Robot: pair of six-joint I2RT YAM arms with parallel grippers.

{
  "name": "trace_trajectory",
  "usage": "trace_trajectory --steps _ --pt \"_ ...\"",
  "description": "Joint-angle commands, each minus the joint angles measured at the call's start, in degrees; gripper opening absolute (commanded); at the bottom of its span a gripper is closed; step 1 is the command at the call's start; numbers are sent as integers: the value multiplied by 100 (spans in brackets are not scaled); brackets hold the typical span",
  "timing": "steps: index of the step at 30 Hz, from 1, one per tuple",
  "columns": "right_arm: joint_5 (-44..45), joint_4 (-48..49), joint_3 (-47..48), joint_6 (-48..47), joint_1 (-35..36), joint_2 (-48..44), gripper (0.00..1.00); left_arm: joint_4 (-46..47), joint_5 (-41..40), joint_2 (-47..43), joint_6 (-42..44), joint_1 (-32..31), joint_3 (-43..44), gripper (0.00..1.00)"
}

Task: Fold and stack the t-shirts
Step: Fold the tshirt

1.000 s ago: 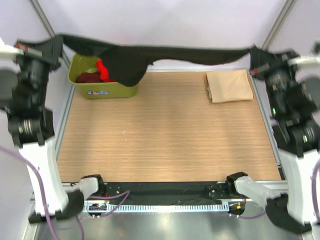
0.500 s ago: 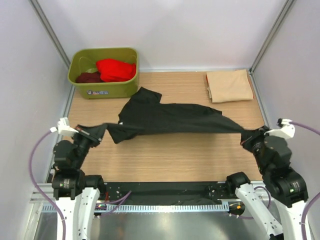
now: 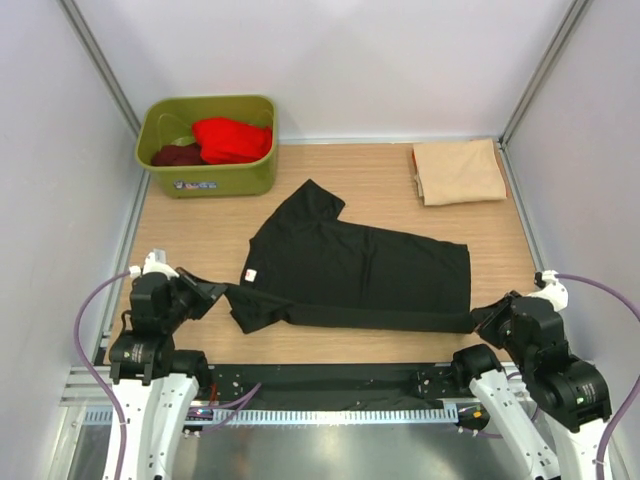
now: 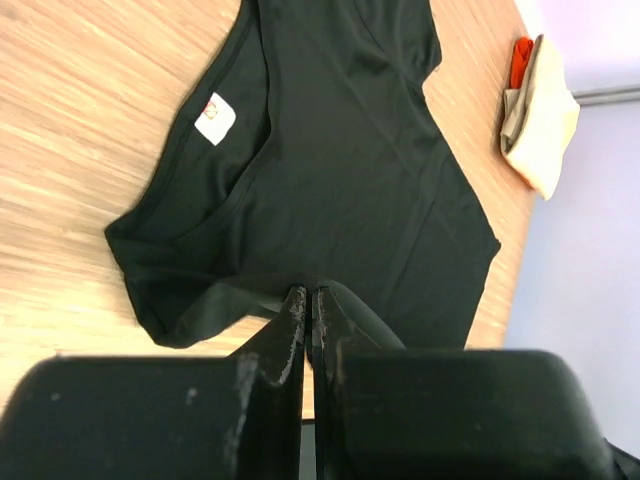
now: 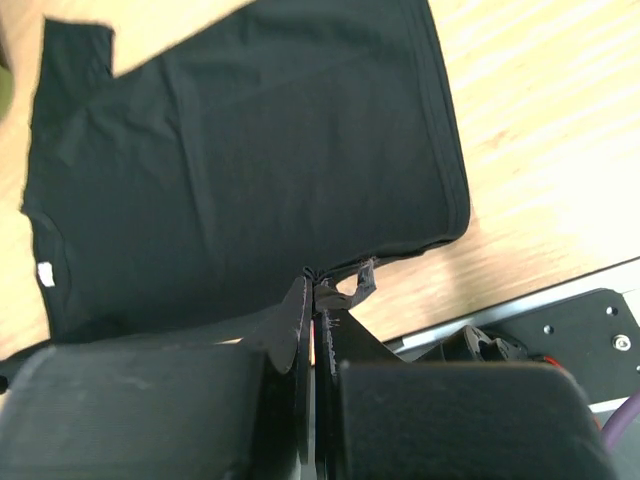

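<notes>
The black t-shirt (image 3: 350, 270) lies spread on the table, its white neck label (image 3: 249, 277) to the left. My left gripper (image 3: 212, 293) is shut on its near-left edge (image 4: 300, 290). My right gripper (image 3: 486, 316) is shut on its near-right hem corner (image 5: 330, 280). The shirt fills both wrist views (image 4: 340, 150) (image 5: 250, 160). A folded beige t-shirt (image 3: 459, 171) lies at the far right. The red t-shirt (image 3: 232, 139) and the maroon t-shirt (image 3: 177, 155) lie in the tub.
The olive-green tub (image 3: 208, 178) stands at the far left corner. Frame posts rise at both far corners. The table's near edge with a black rail (image 3: 330, 378) runs just behind both grippers.
Both grippers have drawn the black t-shirt toward the near edge and lowered it. It hung in the air a second ago and now lies mostly on the table, its near edge still held up.
</notes>
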Motion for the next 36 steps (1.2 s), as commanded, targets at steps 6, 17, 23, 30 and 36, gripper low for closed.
trace_trajectory --steps 6,17,23,30,36 --pt "-213 -371 -146 -169 -10 264 1 61 269 691 254 -79 92 0" --pt "-424 33 -410 -133 -10 922 1 394 294 2247 809 -88 795 0" --pt "-72 95 -165 -38 -10 1686 1 554 515 3318 852 -123 1015 0" --pt "323 -441 -24 454 -10 2048 1 405 665 3716 756 -219 1059 0" --pt "613 -837 143 771 -19 2399 1 -150 356 4259 844 -360 1585 0"
